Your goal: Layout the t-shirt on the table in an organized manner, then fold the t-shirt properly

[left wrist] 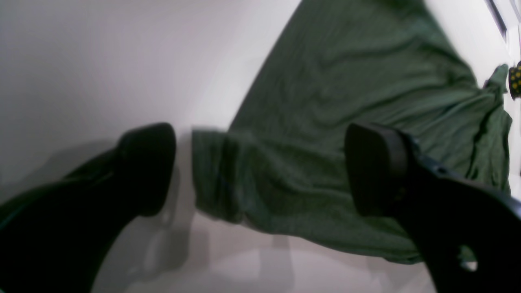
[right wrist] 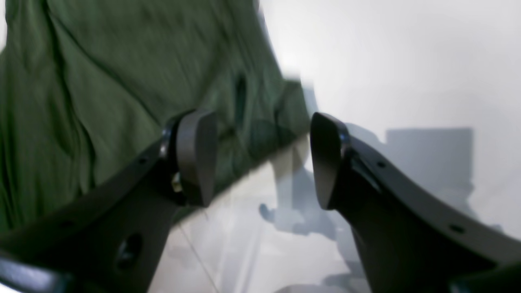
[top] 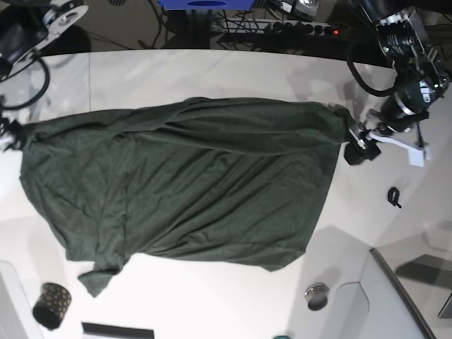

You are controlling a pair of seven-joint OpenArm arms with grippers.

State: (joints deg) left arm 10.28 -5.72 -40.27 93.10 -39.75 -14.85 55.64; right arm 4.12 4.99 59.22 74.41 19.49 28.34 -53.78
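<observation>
A glossy white table with thin panel seams and a curved far edge fills the base view. At its near edge sit a small dark cup with yellow dots, a round metal lid and a black clip at the right; beyond the far edge, cables and a power strip lie in a dark room.

The dark green t-shirt lies spread across the middle of the table, wrinkled, its far edge stretched between the two arms and one sleeve trailing toward the near left corner.

The left gripper, on the right of the base view, stands with its black fingers wide apart, a loose corner of the t-shirt between them and touching neither pad. The right gripper also stands parted, though less widely, with the shirt's edge behind its left finger; the blurred wrist view shows no pinch on the cloth.

The left arm reaches down from the far right corner, wrist bent low toward the shirt's corner. The right arm comes in from the far left, its gripper largely cut off by the picture's edge.
</observation>
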